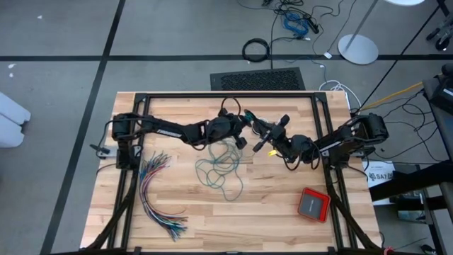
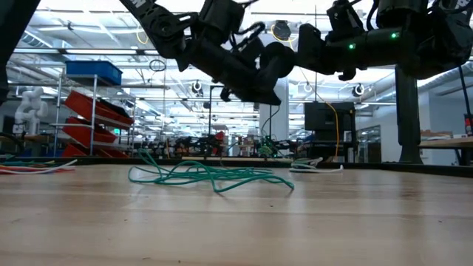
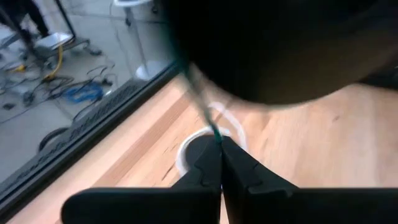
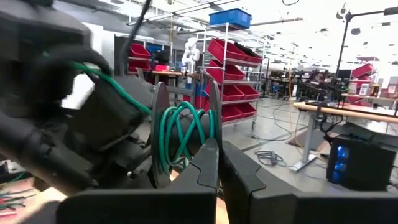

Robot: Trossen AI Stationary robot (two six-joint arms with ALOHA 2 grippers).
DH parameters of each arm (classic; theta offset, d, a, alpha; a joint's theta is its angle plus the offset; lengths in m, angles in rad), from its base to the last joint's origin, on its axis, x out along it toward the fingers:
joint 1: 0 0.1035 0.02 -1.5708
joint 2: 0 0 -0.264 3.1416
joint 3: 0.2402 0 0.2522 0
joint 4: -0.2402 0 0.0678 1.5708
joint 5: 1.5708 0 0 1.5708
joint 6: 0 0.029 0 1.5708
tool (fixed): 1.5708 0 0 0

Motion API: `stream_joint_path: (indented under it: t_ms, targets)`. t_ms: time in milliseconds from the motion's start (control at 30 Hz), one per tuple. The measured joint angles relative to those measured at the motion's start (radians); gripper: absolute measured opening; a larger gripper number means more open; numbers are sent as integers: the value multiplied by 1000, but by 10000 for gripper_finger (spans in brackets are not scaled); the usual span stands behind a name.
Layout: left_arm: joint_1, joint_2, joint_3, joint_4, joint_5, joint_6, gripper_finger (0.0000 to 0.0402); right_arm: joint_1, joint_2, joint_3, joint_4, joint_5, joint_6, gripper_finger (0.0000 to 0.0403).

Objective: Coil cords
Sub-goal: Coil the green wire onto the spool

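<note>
My left hand (image 3: 219, 163): I am pinching the teal-green cord (image 1: 221, 167) between fingers pressed together, raised above the surface's far middle.
My right hand (image 4: 219, 163): I am holding my fingers shut just beside the left hand, with several green loops of the cord wound ahead of them; whether they are gripping it I cannot tell.
Surface (image 1: 283, 212): pale wooden planks with visible grain, framed by dark metal rails.
Teal-green cord: thin and limp, its loose part sprawling in open tangled loops on the surface below my hands, trailing toward the near edge; one strand is rising up to my left hand.
White cord end (image 3: 186, 144): curving in a ring on the wood under my left hand.
Many-coloured wires (image 1: 157, 197): fanned flat near the left side.
Red box (image 1: 313, 204): square, lying near the right front corner.
Room: grey floor with dark lines, loose cables beyond the far edge, shelving with red bins (image 4: 233, 68) and workbenches behind.
</note>
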Motion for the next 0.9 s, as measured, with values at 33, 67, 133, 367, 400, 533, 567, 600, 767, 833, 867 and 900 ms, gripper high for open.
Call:
stream_joint_path:
  t_ms: [33,67,133,367,400,533,567,600,767,833,867,900]
  targets:
    - [3,0,0,-17,-6,0,0,0,0,0,0,1,0,0]
    - [5,0,0,-27,-11,0,0,0,0,0,0,1,4,0]
    - [7,0,0,-36,-15,0,0,0,0,0,3,1,22,0]
    - [8,0,0,-6,-14,0,0,-6,0,6,8,-1,105,0]
    - [8,0,0,-3,-14,0,0,-7,0,12,4,0,113,0]
    - [8,0,0,23,-14,8,0,-15,0,46,-49,3,120,0]
    - [8,0,0,32,-14,16,0,-20,0,55,-71,1,121,0]
    - [7,0,0,39,-14,24,0,-25,0,65,-101,2,125,0]
    - [5,0,0,45,-21,28,0,-50,0,89,-214,2,176,0]
    - [3,0,0,36,-34,28,0,-53,0,89,-216,1,171,0]
    - [3,0,0,32,-38,28,0,-54,0,89,-217,1,168,0]
    - [3,0,0,30,-40,28,0,-53,0,89,-218,0,164,0]
